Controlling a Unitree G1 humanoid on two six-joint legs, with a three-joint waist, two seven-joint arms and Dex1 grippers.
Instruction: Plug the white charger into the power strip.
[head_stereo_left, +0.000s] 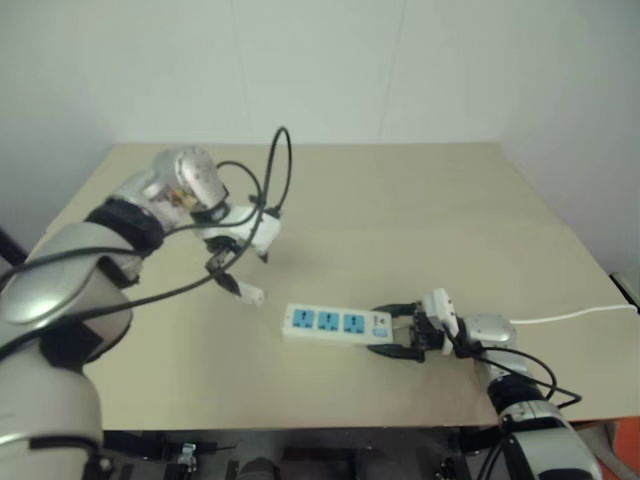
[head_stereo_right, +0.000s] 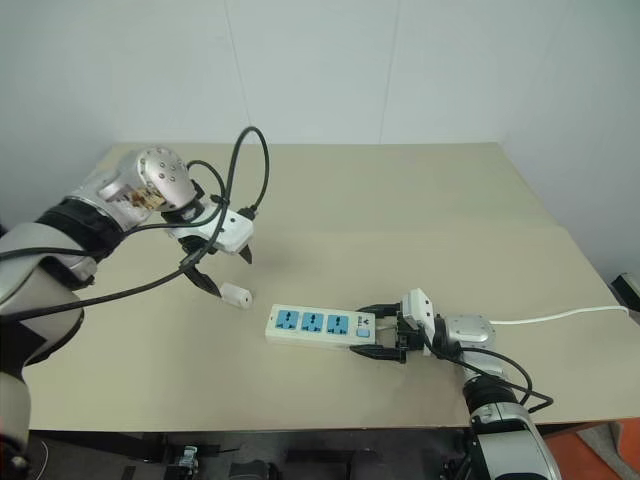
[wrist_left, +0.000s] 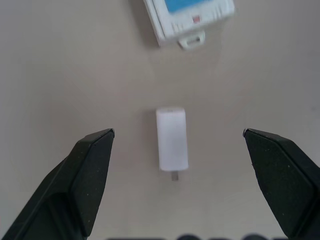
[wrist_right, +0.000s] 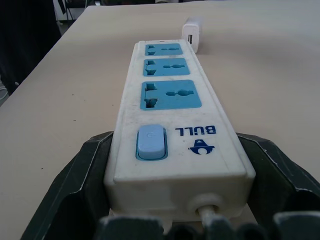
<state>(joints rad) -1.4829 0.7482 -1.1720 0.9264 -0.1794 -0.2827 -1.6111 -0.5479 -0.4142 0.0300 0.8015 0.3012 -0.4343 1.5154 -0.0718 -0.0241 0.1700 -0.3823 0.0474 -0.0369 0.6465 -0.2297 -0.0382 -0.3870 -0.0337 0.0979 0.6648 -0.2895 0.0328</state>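
White charger (head_stereo_right: 236, 294) lies flat on the tan table (head_stereo_right: 400, 200), directly beneath our left gripper (head_stereo_right: 213, 270), which points steeply down at it with both black fingers spread wide and holding nothing. Through the left wrist view we see the charger (wrist_left: 172, 139) centred in the gap between the two fingers (wrist_left: 85, 175), touching neither, with clear table on each side. Its long axis runs along the gap, crosswise to the line on which the fingers would close, so we judge that closing would pinch it across its narrow width. A small metal prong shows at the end of the charger that faces away from the strip.

Moving rightward, the power strip (head_stereo_right: 318, 325) lies just beyond the charger, near but apart from it, its near end showing in the left wrist view past the charger's plain end. Its long axis runs left to right across the table, with three blue sockets in a row facing up.

At the strip's right end, our right gripper (head_stereo_right: 385, 334) lies nearly level, a finger pressed along each long side of the strip's switch end, clamping it steady. The strip's thin white cord (head_stereo_right: 560, 316) trails off to the right.

Our left arm is plainly the nearer one to the charger; we judge its coming move to be a short straight descent, then a close.
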